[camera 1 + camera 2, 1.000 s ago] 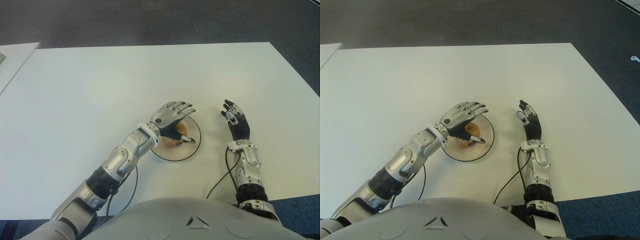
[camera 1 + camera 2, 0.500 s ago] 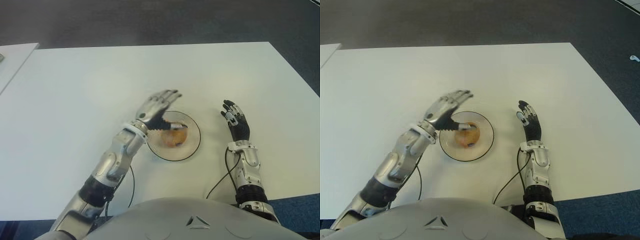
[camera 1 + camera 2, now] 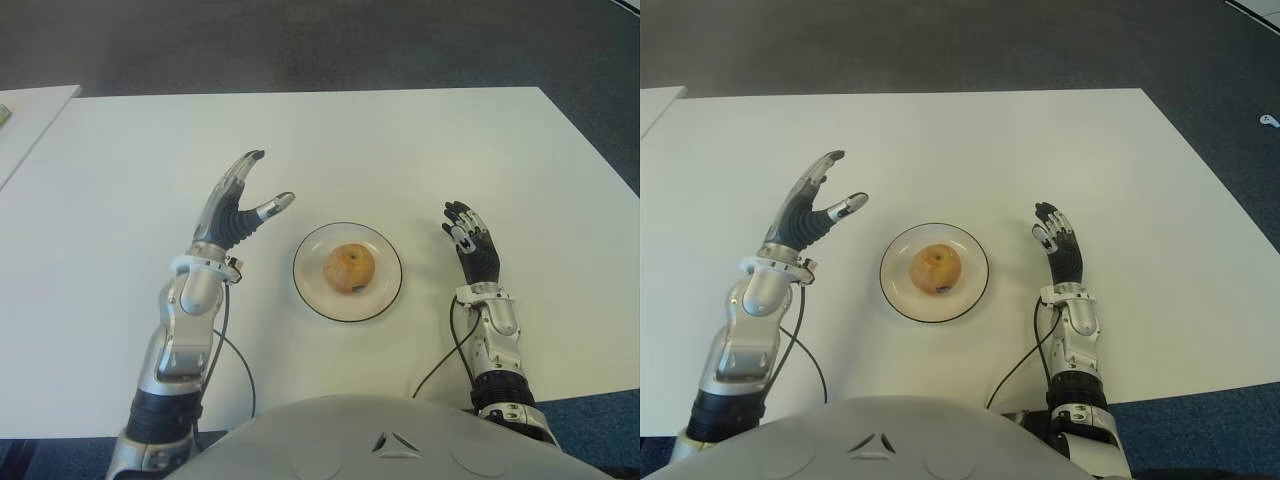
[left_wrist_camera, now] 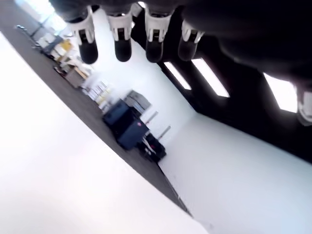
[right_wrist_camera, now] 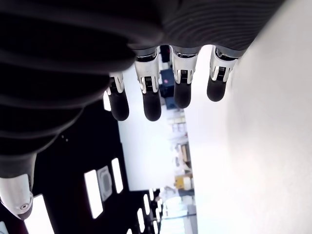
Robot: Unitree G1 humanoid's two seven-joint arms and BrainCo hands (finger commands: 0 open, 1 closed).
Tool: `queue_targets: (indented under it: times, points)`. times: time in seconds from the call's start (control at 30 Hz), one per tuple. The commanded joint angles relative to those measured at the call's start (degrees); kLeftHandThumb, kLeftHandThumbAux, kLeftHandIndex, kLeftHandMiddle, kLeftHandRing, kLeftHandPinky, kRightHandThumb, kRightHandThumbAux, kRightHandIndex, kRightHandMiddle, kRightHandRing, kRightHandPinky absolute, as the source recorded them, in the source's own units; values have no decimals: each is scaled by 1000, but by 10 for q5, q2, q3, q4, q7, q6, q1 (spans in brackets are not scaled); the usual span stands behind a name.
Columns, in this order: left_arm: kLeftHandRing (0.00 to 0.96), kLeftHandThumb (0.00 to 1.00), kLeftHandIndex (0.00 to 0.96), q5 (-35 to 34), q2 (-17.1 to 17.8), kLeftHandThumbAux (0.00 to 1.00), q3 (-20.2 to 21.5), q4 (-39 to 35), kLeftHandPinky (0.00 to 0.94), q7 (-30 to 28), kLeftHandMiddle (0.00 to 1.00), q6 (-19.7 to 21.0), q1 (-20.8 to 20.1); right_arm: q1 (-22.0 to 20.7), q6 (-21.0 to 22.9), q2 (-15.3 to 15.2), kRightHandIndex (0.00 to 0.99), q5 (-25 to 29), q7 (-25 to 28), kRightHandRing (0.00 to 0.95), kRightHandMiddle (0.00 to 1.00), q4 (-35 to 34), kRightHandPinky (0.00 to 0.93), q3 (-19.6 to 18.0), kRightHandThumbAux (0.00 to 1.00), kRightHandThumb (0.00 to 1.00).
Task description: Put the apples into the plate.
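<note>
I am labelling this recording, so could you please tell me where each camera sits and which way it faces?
Left eye view: on the head, looking down at the white table; shows the left hand, right hand, both arms and the chest.
Right eye view: same head, slightly to the side; shares the apple on the plate between the hands.
Left wrist view: on the left wrist, facing past its open fingers over the table into the room.
Right wrist view: on the right wrist, past its open fingers, likewise.
</note>
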Motion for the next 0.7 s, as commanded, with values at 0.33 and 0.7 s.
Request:
queue_targets:
  times: [0.33,0.7]
  points:
    - [36,74,82,-34,-98,333,-44,82,79,118,46,-64,100,44,5,40,135,-1,2,97,187,65,24,12,565,324]
    - [21,6,43,-88,-147,355,-50,170,40,167,34,-102,130,105,54,58,149,5,-16,113,199,-130,74,40,588,377]
